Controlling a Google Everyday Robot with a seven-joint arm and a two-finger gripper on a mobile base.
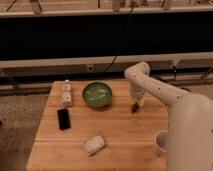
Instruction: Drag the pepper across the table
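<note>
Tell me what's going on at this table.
The robot's arm reaches down over the right part of the table, just right of the green bowl. Its gripper is shut on the pepper, which rests on the wood. A black phone, a white packet and a white cup sit apart, untouched.

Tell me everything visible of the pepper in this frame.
The pepper is small, dark red-brown and tapered. It seems to hang tip-down onto the table, to the right of the green bowl in view and apart from it. The gripper, directly above, is shut on its upper end, hiding that part.
</note>
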